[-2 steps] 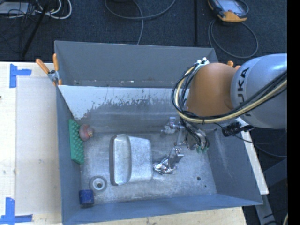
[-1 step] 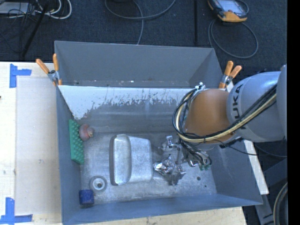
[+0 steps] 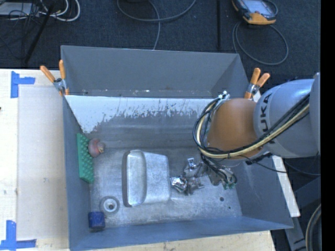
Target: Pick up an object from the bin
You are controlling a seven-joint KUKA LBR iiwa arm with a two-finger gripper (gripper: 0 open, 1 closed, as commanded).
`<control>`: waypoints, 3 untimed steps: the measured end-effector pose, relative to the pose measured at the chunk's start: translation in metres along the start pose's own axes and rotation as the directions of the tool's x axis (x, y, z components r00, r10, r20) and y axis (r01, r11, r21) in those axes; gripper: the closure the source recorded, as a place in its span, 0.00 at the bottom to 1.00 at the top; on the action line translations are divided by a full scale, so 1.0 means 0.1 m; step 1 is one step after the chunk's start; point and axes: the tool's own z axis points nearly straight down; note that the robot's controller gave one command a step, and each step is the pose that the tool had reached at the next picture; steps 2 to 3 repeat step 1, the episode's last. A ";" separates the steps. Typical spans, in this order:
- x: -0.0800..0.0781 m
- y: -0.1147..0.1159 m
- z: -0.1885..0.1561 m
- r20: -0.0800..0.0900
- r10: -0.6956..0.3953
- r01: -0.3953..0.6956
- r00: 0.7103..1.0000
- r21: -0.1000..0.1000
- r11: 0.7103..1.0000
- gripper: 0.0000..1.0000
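1. Tool position. The tool (image 3: 181,182) is low in the bin (image 3: 152,77), just above the floor in the right half. Its tip is at the right edge of the silver metal pan (image 3: 144,177). Whether it touches the pan cannot be told.

2. Tool state. The view does not show whether the tool is open or closed. Nothing can be confirmed as gripped.

3. Nearest thing. The silver metal pan is rectangular with rounded corners and lies flat at the middle of the bin floor. Its long side runs from the far wall toward the near wall. It is the only thing next to the tool.

4. Other things. All lie along the left side, well apart from the tool, with the pan between them and it:
- a green ridged strip (image 3: 84,158) against the left wall;
- a pink round object (image 3: 96,147) touching the strip's far end;
- a small grey ring (image 3: 110,205) flat on the floor near the pan's near-left corner;
- a blue block (image 3: 96,220) in the near-left corner, just beside the ring.

5. Obstructions. The arm (image 3: 293,119), its orange cover (image 3: 233,127) and its looped cables (image 3: 203,135) overhang the right side of the bin and hide the floor and wall behind the tool.
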 end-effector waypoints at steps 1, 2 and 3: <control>0.23 0.20 -1.33 0.003 -0.143 0.143 0.990 0.000 0.990 1.00; 0.23 0.20 -1.33 0.003 -0.143 0.143 0.990 0.000 0.990 1.00; 0.23 0.20 -1.33 0.003 -0.143 0.143 0.990 0.000 0.990 1.00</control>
